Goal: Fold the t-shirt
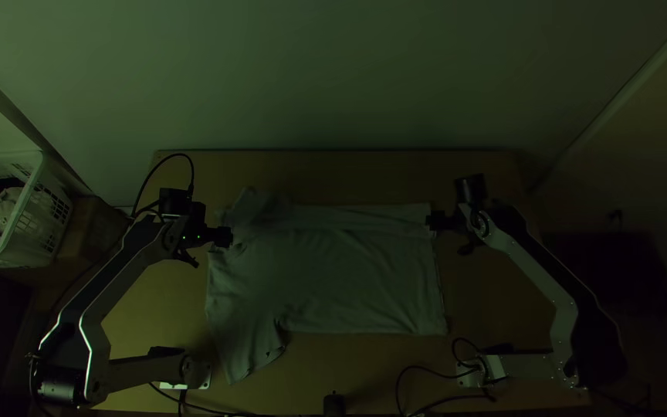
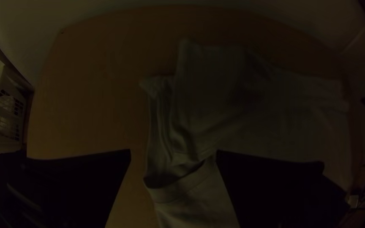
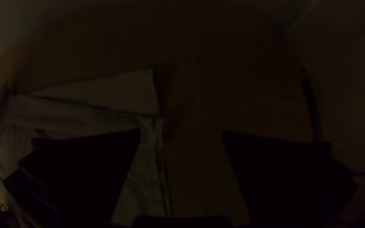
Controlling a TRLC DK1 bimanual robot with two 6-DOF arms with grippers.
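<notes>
The left gripper [image 1: 228, 236] and right gripper [image 1: 431, 222] angle inward, jaws wide, the t-shirt's [image 1: 333, 278] left and right edges between them.

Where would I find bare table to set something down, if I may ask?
The table has a bare strip between its far edge and the t-shirt, and a patch on the near side between the t-shirt's sleeve and the right arm's cable. It is crowded at the t-shirt's two ends, where the left gripper and right gripper are, and around the arms' bases.
</notes>
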